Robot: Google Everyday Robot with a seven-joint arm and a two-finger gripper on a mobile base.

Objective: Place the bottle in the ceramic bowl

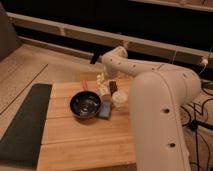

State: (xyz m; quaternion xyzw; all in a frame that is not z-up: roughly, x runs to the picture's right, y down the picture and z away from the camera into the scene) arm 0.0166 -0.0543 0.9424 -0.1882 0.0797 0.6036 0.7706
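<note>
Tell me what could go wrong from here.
1. The gripper is at the bottle, which stands close to the white jar and the flat blue item. Moving the bottle may knock either one.
2. The blue item lies in front of the bottle and beside the ceramic bowl, so a low carry could snag it and shove the bowl.

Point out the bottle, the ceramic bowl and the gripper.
bottle (104, 91): camera view, middle of its cream body.
ceramic bowl (76, 105): camera view, its left inner wall.
gripper (102, 79): camera view, the arm's tip, just behind the bottle.
</note>
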